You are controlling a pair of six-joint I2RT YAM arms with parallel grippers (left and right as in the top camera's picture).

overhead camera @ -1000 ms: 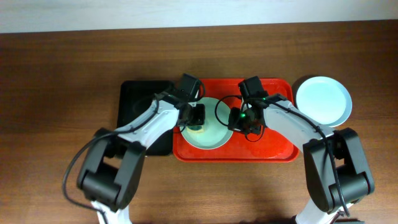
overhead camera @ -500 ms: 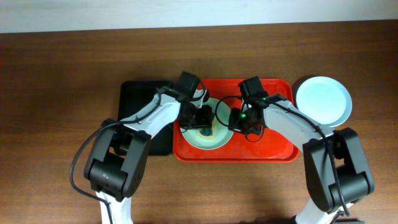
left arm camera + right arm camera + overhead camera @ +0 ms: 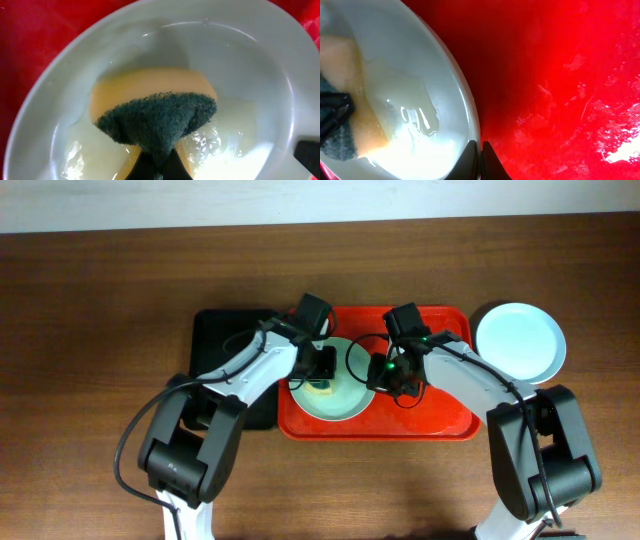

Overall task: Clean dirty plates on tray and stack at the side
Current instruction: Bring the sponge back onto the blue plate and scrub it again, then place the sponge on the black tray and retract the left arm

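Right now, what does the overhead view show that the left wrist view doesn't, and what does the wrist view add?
Only overhead: the black tray, the table and a side plate resting off the red tray's right end. Only left wrist: the sponge's green scouring face pinched upward, its yellow foam pressed to the plate, and a wet sheen around it. Both: the plate on the red tray, with the left gripper shut on the sponge.

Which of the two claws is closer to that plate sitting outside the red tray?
Right. The right gripper is left of the outside plate in the overhead view; the left gripper is even farther left.
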